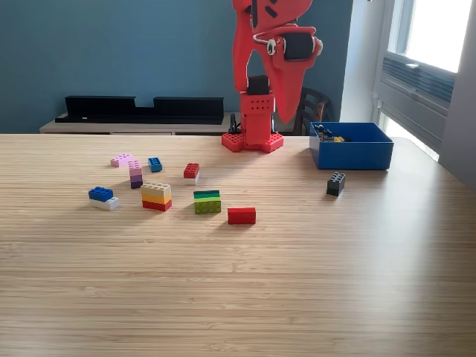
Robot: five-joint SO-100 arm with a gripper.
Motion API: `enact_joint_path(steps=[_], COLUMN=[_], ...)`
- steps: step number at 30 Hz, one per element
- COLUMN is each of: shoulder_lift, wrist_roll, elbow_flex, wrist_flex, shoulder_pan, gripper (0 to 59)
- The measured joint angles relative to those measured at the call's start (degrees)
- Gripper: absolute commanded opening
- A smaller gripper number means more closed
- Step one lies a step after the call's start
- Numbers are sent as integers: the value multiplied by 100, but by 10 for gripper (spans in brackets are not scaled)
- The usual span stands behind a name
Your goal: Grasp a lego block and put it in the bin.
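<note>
Red arm folded upright at the desk's [238,297] far edge; I can't tell whether my claw [285,111] is clenched.
Blue bin [351,152] sits below the claw toward the exterior view's right, one black block [335,184] nearer the camera; eight lego pieces, among them a red block [242,216], lie unobstructed lower left.

Lego blocks [207,201] lie scattered on the worktop [238,290] at the exterior view's left; the bin [351,146] sits far right, beside the arm's base [253,140].
</note>
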Motion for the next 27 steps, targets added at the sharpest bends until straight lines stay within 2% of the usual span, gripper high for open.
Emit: enact_joint_path(steps=[8,22,27], shoulder_lift=[0,0,0], wrist_roll=[-53,176,0], elbow_flex=[62,1072,1503], wrist_flex=[-316,-1626,-2092], shoulder_pan=[149,1521,1960], gripper=[1,4,40])
